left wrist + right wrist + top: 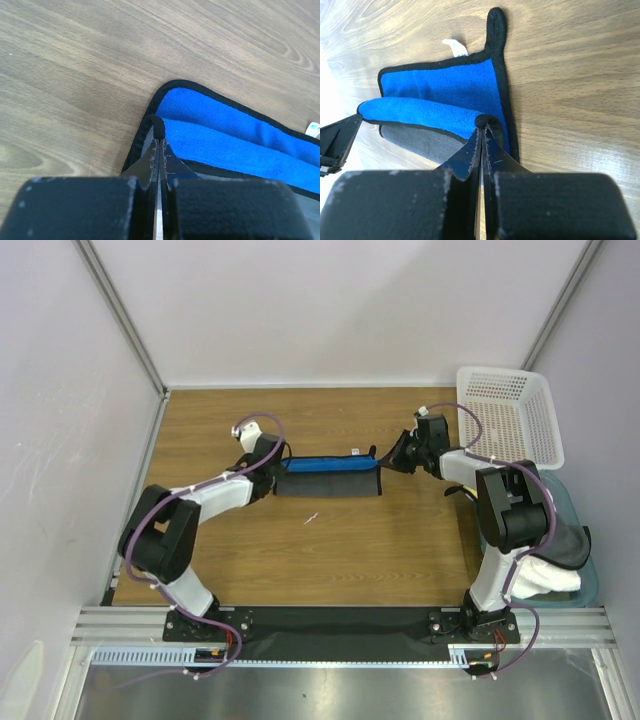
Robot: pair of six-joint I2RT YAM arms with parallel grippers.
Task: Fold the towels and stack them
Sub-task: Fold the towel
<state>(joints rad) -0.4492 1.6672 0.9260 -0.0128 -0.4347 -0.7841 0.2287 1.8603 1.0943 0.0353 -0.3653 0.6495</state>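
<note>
Grey-and-blue towel (330,483) lay as a long strip across mid-table (330,560), a bit toward 12 o'clock. It was partly folded, with the blue face showing along its 12 o'clock edge. The left gripper (158,134) was at the strip's 9 o'clock end, fingers pressed together on the black hem of the upper layer. The right gripper (482,129) was at the 3 o'clock end, likewise pinching the hem. A small white tag (456,47) and a black loop (496,22) were near that end. A white perforated basket (505,415) sat at 2 o'clock. A white towel (545,578) was heaped in a pale blue tub (592,585) at 4 o'clock, with a dark cloth (565,545) over it.
</note>
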